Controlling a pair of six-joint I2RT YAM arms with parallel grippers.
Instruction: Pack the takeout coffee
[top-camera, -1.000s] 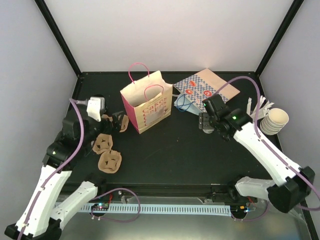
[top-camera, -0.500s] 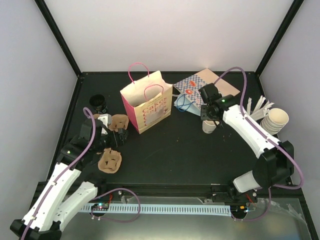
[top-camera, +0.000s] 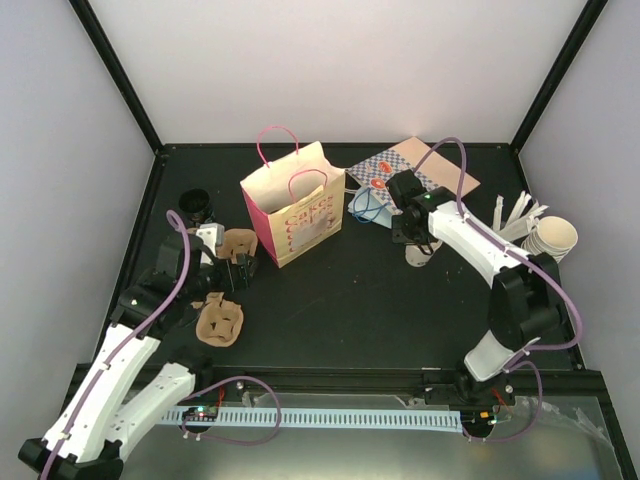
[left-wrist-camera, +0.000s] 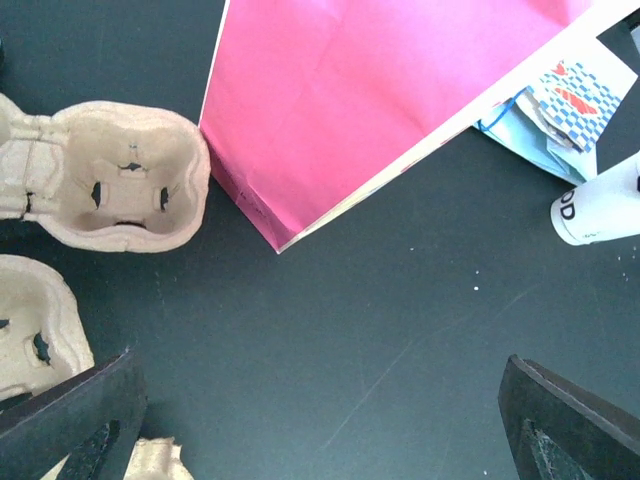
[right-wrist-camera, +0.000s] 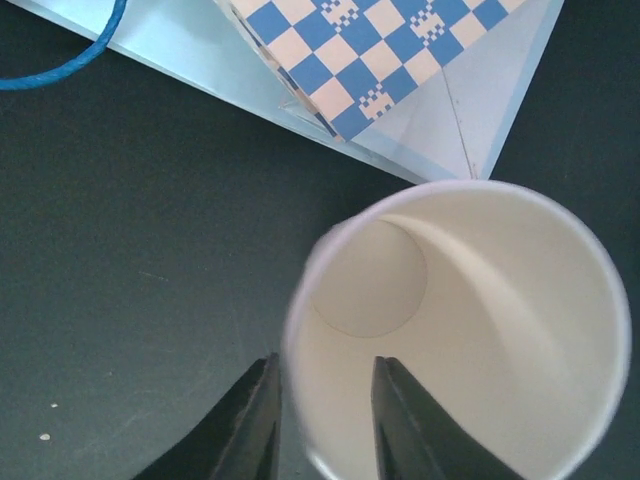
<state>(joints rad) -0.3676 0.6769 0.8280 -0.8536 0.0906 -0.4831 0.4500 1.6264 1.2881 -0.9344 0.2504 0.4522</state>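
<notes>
top: the cup (top-camera: 418, 253) is stood right of the bag (top-camera: 295, 215), under the right gripper (top-camera: 413, 240). the left gripper (top-camera: 238, 268) hovers by the trays (top-camera: 222, 322).
left wrist: its fingers (left-wrist-camera: 70, 420) are spread wide.
right wrist: the cup's rim is straddled by fingers (right-wrist-camera: 258, 420) set apart, not yet clamped.

From high above and behind the arms we look down on the whole table (top-camera: 350, 300), with the pink bag (top-camera: 292, 215) left of centre. Our left wrist camera sits on the near left of the bag, looking down past its pink side to the white cup (left-wrist-camera: 598, 205). Our right wrist camera hangs right of the bag, very near, straight down into that cup. All three views share the cup.
</notes>
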